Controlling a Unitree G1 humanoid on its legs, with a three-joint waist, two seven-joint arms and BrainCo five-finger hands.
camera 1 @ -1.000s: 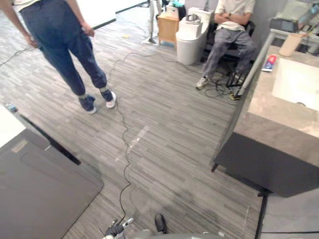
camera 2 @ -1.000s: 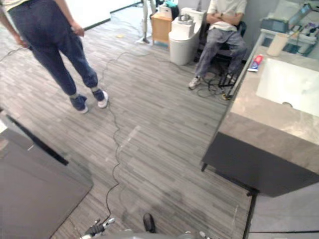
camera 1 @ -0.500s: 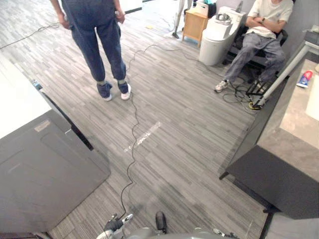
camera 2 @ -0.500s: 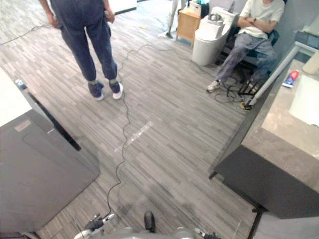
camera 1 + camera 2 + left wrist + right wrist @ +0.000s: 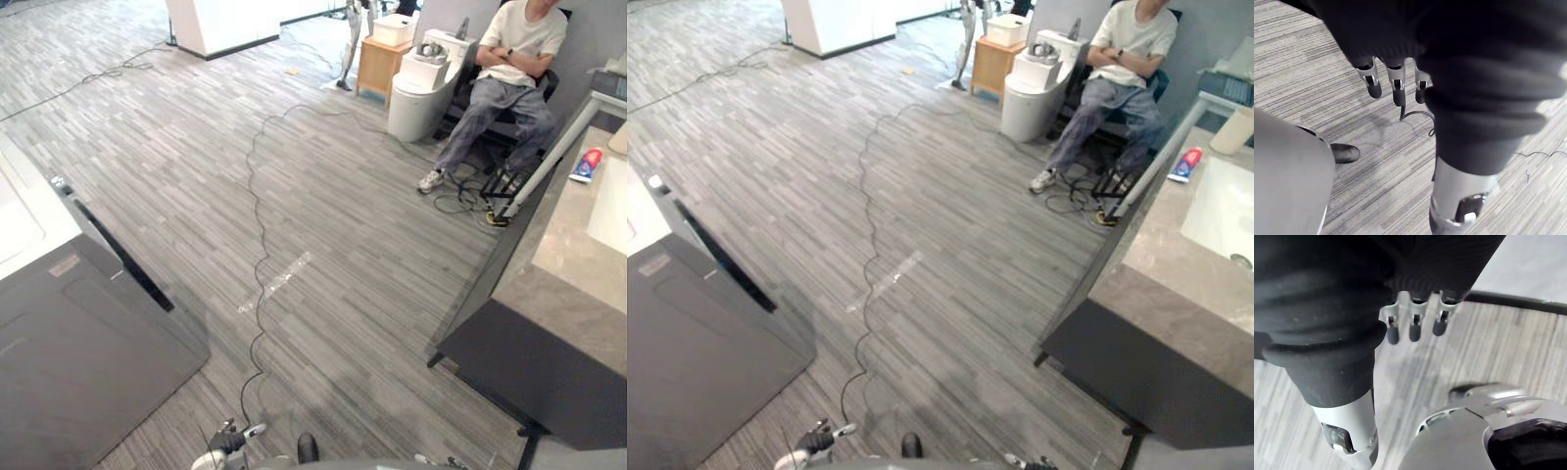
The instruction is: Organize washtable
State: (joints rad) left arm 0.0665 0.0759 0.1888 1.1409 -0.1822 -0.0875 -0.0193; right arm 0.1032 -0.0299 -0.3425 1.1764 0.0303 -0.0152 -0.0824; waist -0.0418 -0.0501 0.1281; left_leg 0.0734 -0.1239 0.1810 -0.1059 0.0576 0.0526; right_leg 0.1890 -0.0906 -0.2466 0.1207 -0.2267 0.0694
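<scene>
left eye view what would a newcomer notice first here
A seated person, arms folded, is at the far right, beside a white toilet on the open striped floor. Along the right edge runs the grey stone washtable with its white sink, a red and blue tube lying at its far end. The left hand and right hand hang open over the floor, holding nothing.

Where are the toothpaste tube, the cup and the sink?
toothpaste tube (image 5: 1183, 164), right eye view, middle of the tube.
cup (image 5: 1230, 132), right eye view, its side.
sink (image 5: 1218, 209), right eye view, bare basin floor.
</scene>
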